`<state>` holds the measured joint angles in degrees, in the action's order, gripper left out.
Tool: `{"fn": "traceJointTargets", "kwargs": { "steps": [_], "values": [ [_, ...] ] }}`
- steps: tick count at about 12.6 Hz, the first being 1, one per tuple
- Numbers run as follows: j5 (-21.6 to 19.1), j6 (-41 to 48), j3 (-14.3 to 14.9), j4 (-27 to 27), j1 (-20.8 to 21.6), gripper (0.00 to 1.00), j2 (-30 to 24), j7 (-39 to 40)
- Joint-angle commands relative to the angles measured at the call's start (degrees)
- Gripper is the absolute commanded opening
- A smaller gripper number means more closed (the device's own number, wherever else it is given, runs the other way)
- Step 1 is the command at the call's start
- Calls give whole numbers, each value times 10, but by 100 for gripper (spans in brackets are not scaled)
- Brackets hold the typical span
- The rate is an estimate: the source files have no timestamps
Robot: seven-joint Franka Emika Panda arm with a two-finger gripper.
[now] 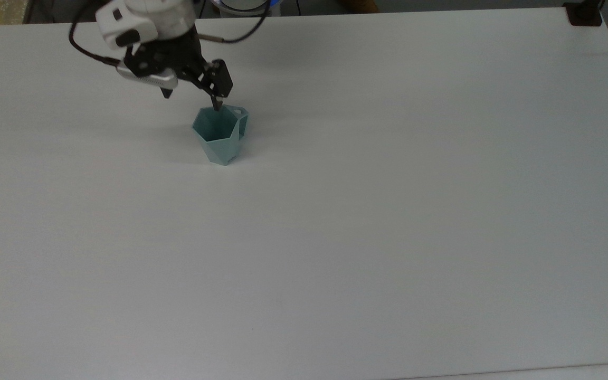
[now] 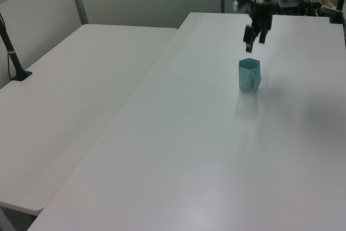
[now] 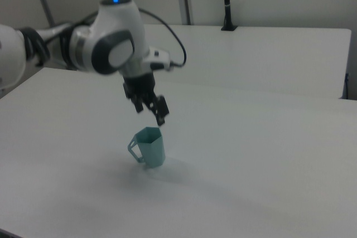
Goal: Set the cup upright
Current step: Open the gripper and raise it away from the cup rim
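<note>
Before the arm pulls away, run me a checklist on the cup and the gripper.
1. Cup standing on its narrow base, mouth up: ok.
2. Gripper open and free of the cup, holding nothing: ok.
3. Gripper above the rim with a gap, as the left view shows: ok.
4. Handle free, nothing hooked through it: ok.
5. Table around the cup bare, no obstacle on the retreat path: ok.
6. Base sitting fully flat: cannot tell.

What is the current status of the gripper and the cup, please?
Gripper open, empty, above the cup. Cup upright on the table, free, handle toward the right view's left. Nothing in the way.
</note>
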<state>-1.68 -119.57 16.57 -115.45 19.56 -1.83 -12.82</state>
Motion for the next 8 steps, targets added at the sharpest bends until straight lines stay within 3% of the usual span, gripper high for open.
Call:
{"fn": "traceJointTargets", "kwargs": {
  "steps": [1,5,8],
  "values": [
    [4,127,3,130,1,100,-5,23],
    [10,262,6,196,-22,100,-7,138],
    [14,269,4,201,-20,100,-12,141]
  ]
}}
